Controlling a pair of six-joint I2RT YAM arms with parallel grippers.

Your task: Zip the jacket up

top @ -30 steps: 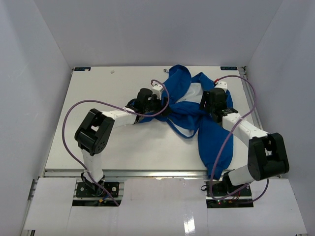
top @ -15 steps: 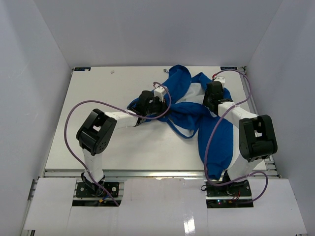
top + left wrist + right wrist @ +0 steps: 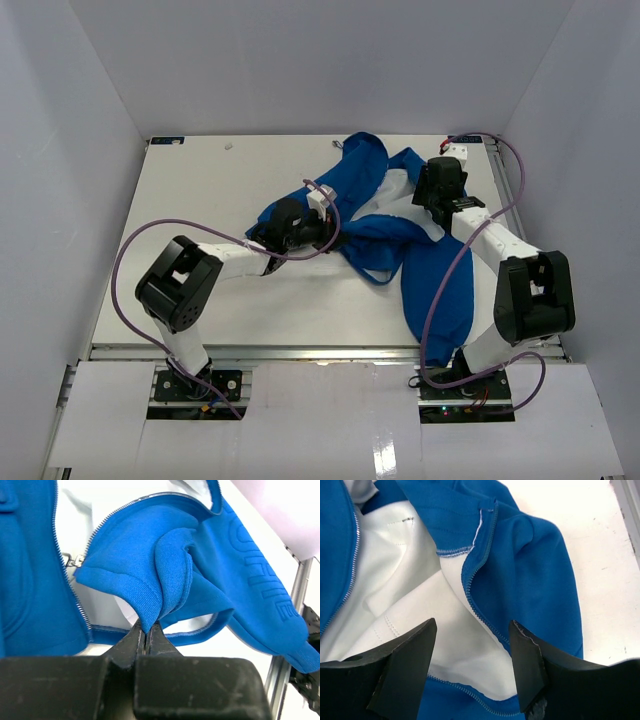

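Observation:
The royal-blue jacket (image 3: 440, 285) lies crumpled and open at the table's back right, with its white lining (image 3: 385, 195) showing. My left gripper (image 3: 330, 236) sits at the jacket's left edge. In the left wrist view this left gripper (image 3: 148, 629) is shut on a folded corner of the jacket's ribbed hem (image 3: 150, 587), with a zipper edge (image 3: 75, 592) just left of it. My right gripper (image 3: 472, 630) stands open just above the white lining (image 3: 415, 595), beside a curving zipper edge (image 3: 479, 607). Nothing is between its fingers.
The white table (image 3: 200, 200) stretches left of the jacket. A metal rail (image 3: 627, 505) runs along the table's right edge, close to the right arm. Purple cables (image 3: 135, 260) loop off both arms. Enclosure walls stand on three sides.
My left gripper has shut on the jacket's hem fold and drawn back a little toward the near left. My right gripper moved toward the far edge; its jaws narrowed a little.

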